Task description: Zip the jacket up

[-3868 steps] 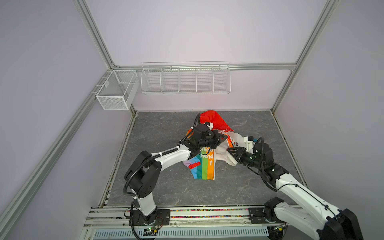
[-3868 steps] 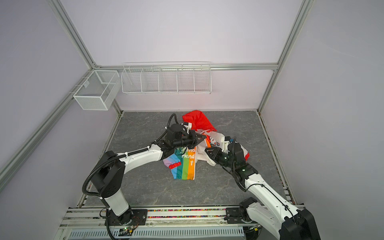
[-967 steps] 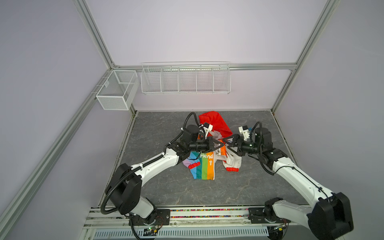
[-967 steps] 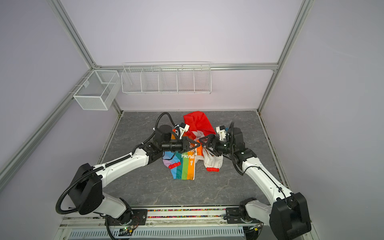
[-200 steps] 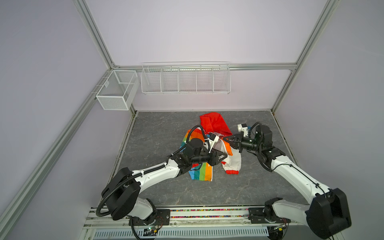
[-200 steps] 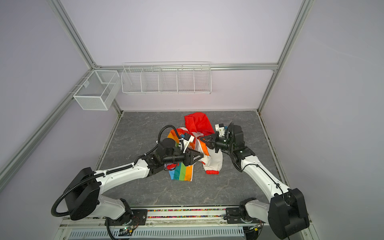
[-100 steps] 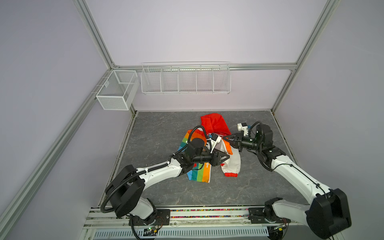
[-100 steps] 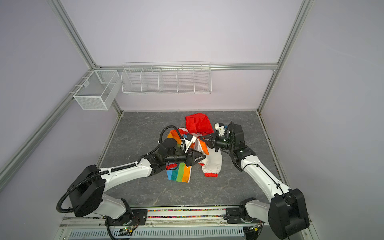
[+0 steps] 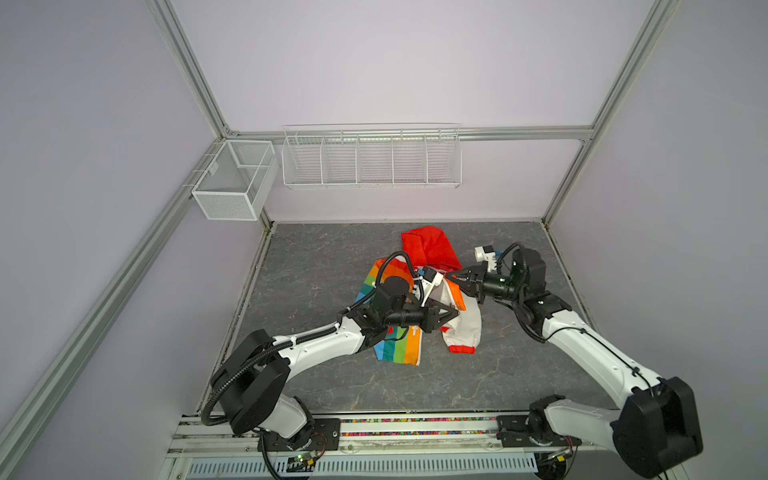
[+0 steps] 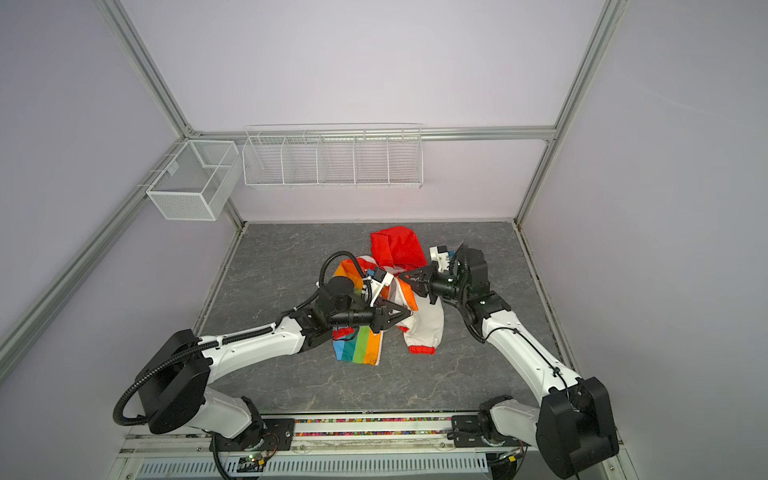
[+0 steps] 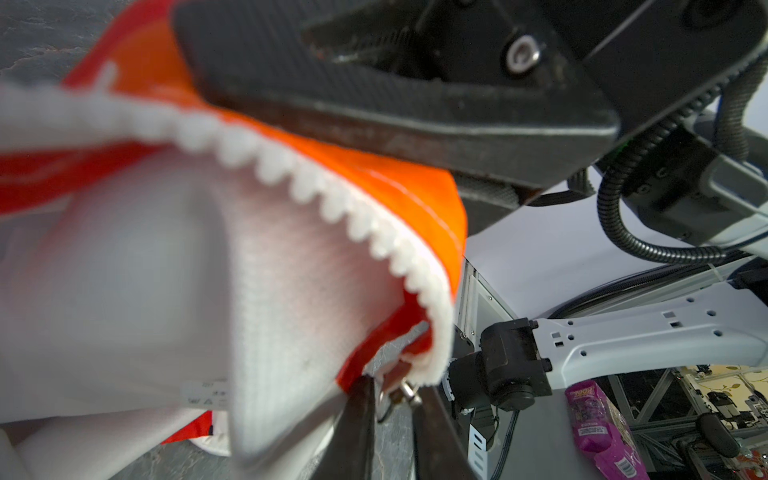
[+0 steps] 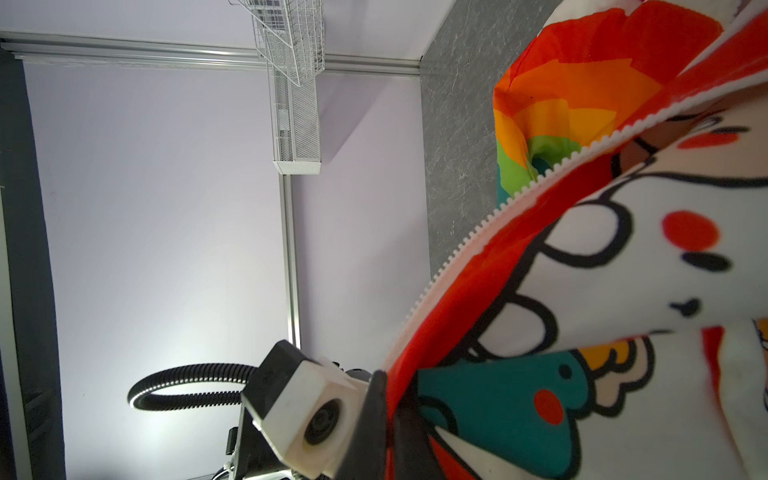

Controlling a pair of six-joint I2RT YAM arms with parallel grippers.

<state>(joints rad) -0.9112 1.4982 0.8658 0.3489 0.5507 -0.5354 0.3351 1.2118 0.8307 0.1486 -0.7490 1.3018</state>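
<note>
The jacket (image 9: 399,349) lies bunched mid-table: rainbow half toward the front, red hood (image 9: 430,249) at the back, white sleeve with red cuff (image 9: 463,332) on the right; it also shows in a top view (image 10: 359,347). My left gripper (image 9: 453,309) (image 10: 409,312) reaches in from the left. In the left wrist view its two dark fingers stand close on either side of a small metal zipper pull (image 11: 409,395) at the end of the white zipper teeth (image 11: 332,203), the left gripper (image 11: 395,399) not yet shut on it. My right gripper (image 9: 455,276) (image 12: 392,399) is shut on the jacket's red zipper edge, lifted off the table.
A white wire shelf (image 9: 370,158) hangs on the back wall and a white mesh box (image 9: 232,178) on the left wall. The grey stone-patterned table (image 9: 316,266) is bounded by aluminium frame posts. The two grippers are close together above the jacket.
My left gripper's jaws have opened around the metal zipper pull and it has moved and turned. The right gripper has closed on the zipper edge and risen.
</note>
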